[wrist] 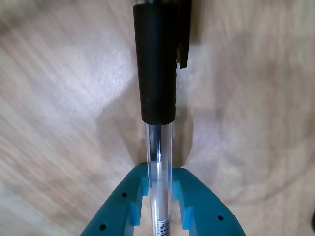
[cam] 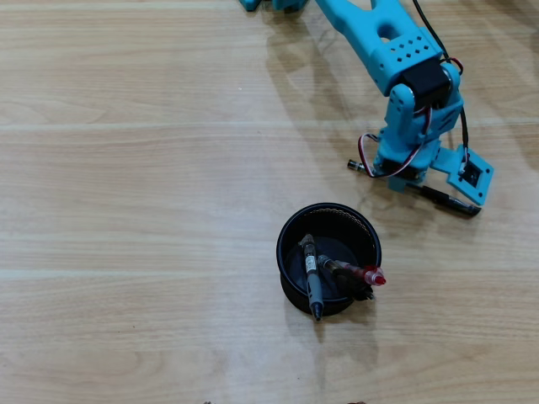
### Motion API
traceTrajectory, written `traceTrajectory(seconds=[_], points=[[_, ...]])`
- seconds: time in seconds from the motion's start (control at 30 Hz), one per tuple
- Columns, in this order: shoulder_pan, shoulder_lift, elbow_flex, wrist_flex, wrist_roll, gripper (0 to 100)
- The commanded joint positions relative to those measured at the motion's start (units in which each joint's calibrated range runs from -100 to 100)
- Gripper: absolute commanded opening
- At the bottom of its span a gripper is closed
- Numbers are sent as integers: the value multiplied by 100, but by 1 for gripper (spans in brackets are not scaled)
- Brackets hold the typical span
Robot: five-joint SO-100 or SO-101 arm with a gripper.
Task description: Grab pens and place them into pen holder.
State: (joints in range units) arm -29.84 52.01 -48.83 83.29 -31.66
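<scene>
Gripper (wrist: 160,189) clamping one pen (wrist: 157,73), three pens (cam: 312,273) in holder (cam: 290,231)

A black mesh pen holder (cam: 328,257) stands upright. Three pens lean inside it: a grey pen (cam: 312,275), a black pen and a red-capped pen (cam: 354,273). Right of the holder, well apart, lies a clear-barrelled, black-capped pen (wrist: 157,98).

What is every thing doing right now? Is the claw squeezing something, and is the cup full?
gripper: shut on the clear pen, a finger on each side of its barrel.
clear pen: black cap on, held by the gripper just over the table.
pen holder: upright on the table, three pens inside.
grey pen: in the holder, leaning on its rim.
black pen: in the holder, leaning on its rim.
red pen: in the holder, leaning on its rim.
</scene>
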Motion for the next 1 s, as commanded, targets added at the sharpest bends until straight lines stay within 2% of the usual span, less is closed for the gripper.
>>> traceTrajectory(seconds=[0.0, 0.17, 0.3, 0.4, 0.53, 0.67, 0.77, 0.97], points=[[-96, -484, -382, 150, -59, 2], [-64, -1668, -1577, -624, -64, 2], [339, -2572, -1840, -2497, -116, 2], [920, -3417, -590, -3873, -252, 2], [1621, -4922, 2732, -5136, -1151, 2], [2121, -5725, 4905, -6520, -1308, 2], [2234, -5556, 5050, -7036, -1313, 2], [2073, -4871, 4652, -7036, -1313, 2]])
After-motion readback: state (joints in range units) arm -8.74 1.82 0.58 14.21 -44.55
